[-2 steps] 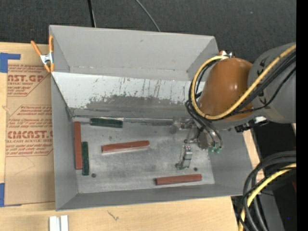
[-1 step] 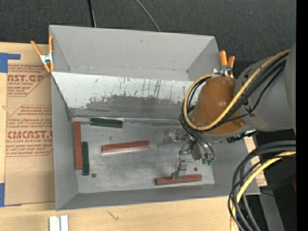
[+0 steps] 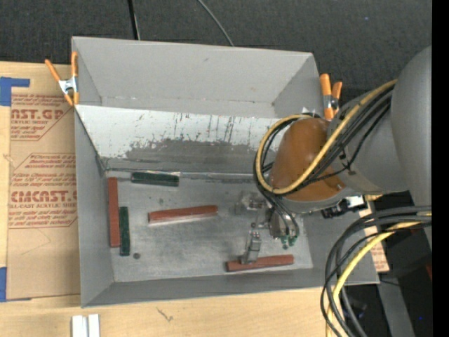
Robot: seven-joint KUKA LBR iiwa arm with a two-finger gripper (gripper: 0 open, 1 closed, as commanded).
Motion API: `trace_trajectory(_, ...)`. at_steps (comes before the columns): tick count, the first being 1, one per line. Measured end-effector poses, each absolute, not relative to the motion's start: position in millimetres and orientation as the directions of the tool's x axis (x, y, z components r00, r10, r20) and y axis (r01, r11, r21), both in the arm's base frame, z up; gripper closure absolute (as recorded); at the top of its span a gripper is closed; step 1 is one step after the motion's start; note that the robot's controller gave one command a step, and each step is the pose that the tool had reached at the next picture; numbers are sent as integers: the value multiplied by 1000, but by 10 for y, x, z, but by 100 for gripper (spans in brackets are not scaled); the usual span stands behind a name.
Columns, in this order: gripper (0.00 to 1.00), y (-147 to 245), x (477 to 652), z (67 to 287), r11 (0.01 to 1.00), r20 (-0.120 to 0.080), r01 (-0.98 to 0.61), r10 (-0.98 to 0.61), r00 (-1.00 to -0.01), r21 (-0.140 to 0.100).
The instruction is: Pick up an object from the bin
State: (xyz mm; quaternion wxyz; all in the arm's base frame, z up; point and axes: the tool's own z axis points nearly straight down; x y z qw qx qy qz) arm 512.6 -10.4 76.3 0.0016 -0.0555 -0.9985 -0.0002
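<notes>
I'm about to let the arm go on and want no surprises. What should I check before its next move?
1. The pincer is over a thing: ok, above the left end of the red-brown bar by the near wall.
2. That bar lies alone: ok.
3. Bar gripped: cannot tell.
4. Room to the bin wall: not ok, the bar lies close along it.
5. The middle red-brown bar is out of the way: ok.

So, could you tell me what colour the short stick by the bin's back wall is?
The short stick is dark green, seen in the camera view.
</notes>
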Motion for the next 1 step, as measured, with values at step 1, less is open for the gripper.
trace_trajectory(1, 0, 195, 5183, 738, 968, 0, 250, 250, -968, 0)
